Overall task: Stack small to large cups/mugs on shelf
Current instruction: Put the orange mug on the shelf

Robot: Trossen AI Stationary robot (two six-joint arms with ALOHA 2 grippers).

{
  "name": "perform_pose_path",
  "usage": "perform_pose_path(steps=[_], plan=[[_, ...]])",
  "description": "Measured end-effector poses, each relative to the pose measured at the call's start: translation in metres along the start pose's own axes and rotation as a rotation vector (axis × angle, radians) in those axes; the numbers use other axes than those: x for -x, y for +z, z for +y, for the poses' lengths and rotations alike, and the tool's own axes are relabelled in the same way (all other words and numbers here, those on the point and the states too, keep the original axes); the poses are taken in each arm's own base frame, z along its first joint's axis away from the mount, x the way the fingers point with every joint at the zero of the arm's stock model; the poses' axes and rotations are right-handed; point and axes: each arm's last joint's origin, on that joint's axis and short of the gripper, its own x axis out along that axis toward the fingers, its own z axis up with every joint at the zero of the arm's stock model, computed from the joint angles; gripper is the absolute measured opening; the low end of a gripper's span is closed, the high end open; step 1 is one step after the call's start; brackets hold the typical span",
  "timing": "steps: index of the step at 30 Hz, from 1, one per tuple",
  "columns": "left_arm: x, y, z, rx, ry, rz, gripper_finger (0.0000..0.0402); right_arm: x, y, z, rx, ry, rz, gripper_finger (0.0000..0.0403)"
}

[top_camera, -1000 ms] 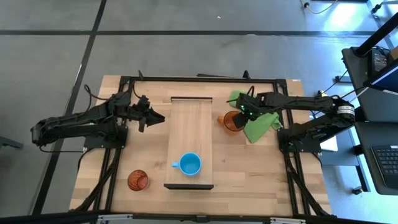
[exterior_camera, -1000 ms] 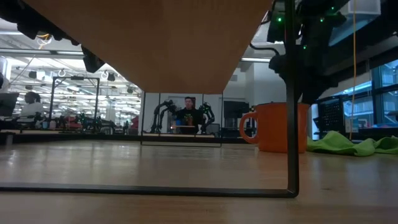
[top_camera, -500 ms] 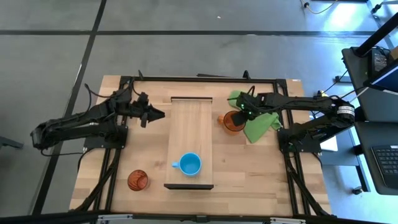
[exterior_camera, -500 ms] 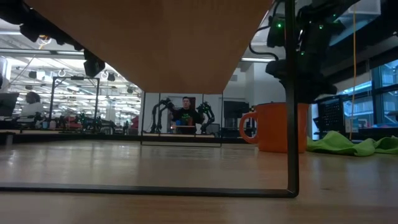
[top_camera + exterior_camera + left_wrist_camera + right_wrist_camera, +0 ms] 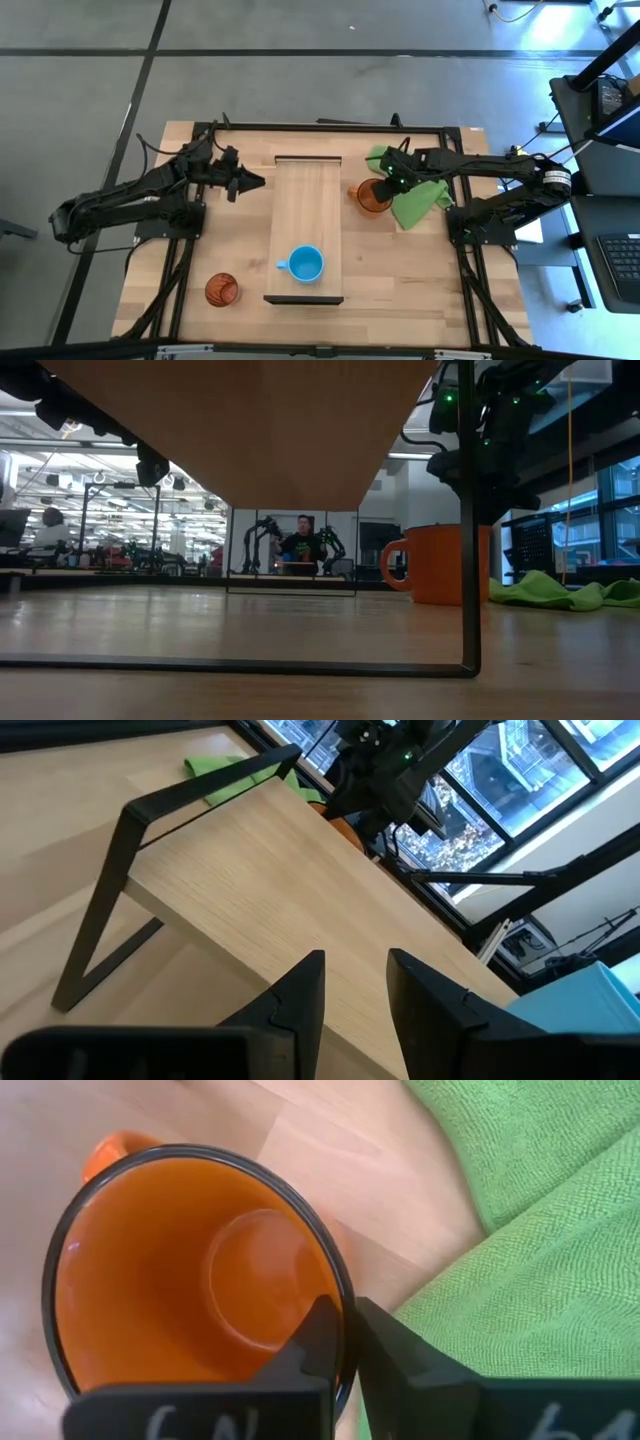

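Note:
The shelf point(image 5: 305, 215) stands mid-table, with the light-blue mug point(image 5: 305, 264) upright on its near end. On the table to the shelf's right stands the orange mug point(image 5: 372, 197), handle toward the shelf, and my right gripper point(image 5: 383, 184) is shut on it from above. The reddish tumbler point(image 5: 221, 291) stands on the table near the left front corner. My left gripper point(image 5: 255, 182) hovers open by the shelf's far left corner, nothing between its fingers point(image 5: 355, 985). My right gripper pinches the orange mug's rim point(image 5: 346, 1295) on the side away from the handle. One finger point(image 5: 318, 1332) is inside the mug and the other point(image 5: 385, 1342) outside. The fingers come from above, pointing down. The mug stands upright with its base on the table point(image 5: 440, 565).
A green cloth point(image 5: 420, 198) lies crumpled right beside the orange mug, under my right arm. The shelf's dark metal leg point(image 5: 468, 560) stands between the low camera and the mug. A person shows far off in the room beyond point(image 5: 303, 545).
My right gripper's fingers have shut on the orange mug's rim, and the mug has shifted slightly toward the shelf, still on the table. My left gripper has drifted a little toward the table's far edge.

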Motion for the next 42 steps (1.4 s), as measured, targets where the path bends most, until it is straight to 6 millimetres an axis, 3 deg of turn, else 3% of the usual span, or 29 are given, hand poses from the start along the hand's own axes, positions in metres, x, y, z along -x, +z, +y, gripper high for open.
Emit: perform_pose_path(steps=[8,13,22,28,35,42], plan=[[0.000,0.000,0.001,0.001,0.003,-0.003,0.0104,0.014,-0.003,-0.002,0.006,0.041,0.044,0.0022],[0.000,0.000,0.001,0.000,0.004,-0.003,0.0104,0.050,0.006,0.002,0.034,-0.012,0.035,0.0019],[0.000,-0.002,0.004,-0.029,0.057,0.011,0.0104,0.120,0.026,0.018,0.037,0.080,-0.052,0.0018],[0.002,-0.007,0.011,-0.025,0.131,0.052,0.0104,0.151,0.030,0.029,0.023,0.173,-0.098,0.0018],[0.006,-0.004,0.017,-0.028,0.164,0.034,0.0104,0.162,0.036,0.063,0.049,0.297,-0.150,0.0018],[0.006,-0.003,0.018,-0.024,0.172,0.027,0.0104,0.152,0.047,0.111,0.151,0.378,-0.131,0.0018]])
